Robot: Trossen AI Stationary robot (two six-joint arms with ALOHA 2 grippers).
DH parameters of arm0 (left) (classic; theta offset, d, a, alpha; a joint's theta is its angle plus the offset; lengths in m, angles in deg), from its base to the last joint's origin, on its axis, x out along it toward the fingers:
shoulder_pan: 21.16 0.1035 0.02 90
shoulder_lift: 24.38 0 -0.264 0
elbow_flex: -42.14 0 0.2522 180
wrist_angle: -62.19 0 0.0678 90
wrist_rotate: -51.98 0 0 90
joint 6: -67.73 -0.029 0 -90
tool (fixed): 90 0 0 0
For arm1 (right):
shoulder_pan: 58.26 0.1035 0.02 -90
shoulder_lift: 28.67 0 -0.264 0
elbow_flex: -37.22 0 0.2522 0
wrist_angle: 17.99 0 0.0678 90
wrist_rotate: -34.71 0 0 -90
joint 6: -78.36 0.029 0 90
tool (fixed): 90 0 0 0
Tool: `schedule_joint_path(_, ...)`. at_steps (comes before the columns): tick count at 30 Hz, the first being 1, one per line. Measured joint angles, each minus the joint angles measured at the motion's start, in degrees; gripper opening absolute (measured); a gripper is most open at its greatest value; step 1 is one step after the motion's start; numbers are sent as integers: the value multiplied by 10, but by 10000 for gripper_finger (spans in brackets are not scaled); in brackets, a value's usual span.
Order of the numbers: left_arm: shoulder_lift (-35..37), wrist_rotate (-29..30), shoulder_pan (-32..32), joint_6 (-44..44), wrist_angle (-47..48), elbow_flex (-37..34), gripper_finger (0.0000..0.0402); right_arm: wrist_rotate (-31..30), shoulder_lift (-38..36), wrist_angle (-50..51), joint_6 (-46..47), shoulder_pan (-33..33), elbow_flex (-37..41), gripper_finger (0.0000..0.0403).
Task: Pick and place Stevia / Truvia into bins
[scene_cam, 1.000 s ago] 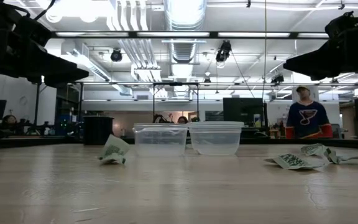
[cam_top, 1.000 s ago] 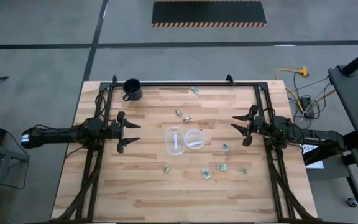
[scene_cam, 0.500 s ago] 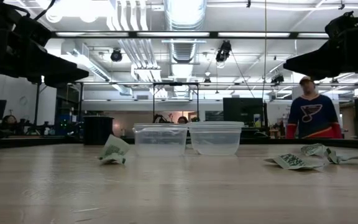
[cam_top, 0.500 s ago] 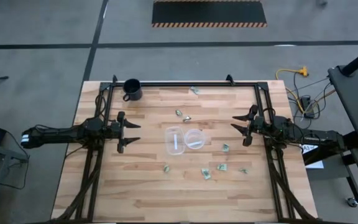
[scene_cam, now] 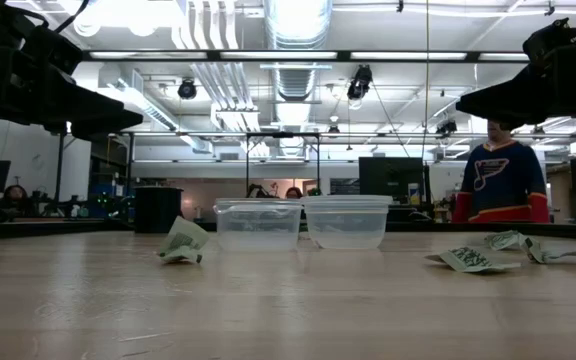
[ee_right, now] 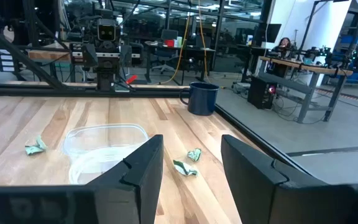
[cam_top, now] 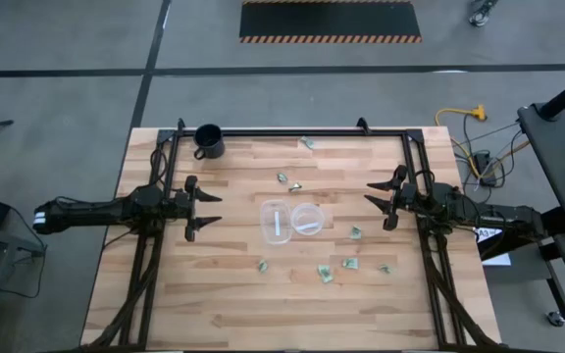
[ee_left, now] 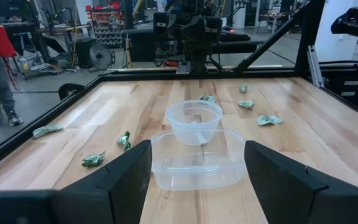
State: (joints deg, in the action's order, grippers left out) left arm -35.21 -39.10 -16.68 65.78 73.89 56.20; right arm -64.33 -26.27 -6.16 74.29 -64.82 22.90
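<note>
Two clear plastic bins (cam_top: pixel 292 222), touching, at table centre. Crumpled green-white dollar bills (cam_top: pixel 326 275) scattered around them on the wood. Left gripper (cam_top: pixel 204 209) and right gripper (cam_top: pixel 375 201): fingers apart, empty, at opposite edges. Low and wrist views show a person (scene_cam: pixel 499 180); high view, black mug (cam_top: pixel 208 141).

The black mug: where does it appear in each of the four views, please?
High view: black mug at the table's far left corner.
Low view: dark cylinder left of the bins, probably the mug.
Left wrist view: not in the picture.
Right wrist view: mug at the table edge, beyond the bills.
Shared landmark: the two clear bins, side by side mid-table.
</note>
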Motion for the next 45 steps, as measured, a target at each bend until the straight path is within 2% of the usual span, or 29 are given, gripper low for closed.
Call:
schedule_joint_path(12,0,0,0,0,0,0,240,0,0,0,-3,0,0,153)
schedule_joint_path(20,0,0,0,0,0,0,240,0,0,0,-160,0,0,153)
schedule_joint_path(26,0,0,0,0,0,0,240,0,0,0,-215,0,0,153)
schedule_joint_path(33,0,0,0,0,0,0,240,0,0,-2,-183,0,0,153)
schedule_joint_path(40,0,0,0,0,0,0,240,0,0,-3,-63,0,0,153)
schedule_joint_path(45,0,0,0,0,0,0,240,0,0,-19,-79,-1,0,153)
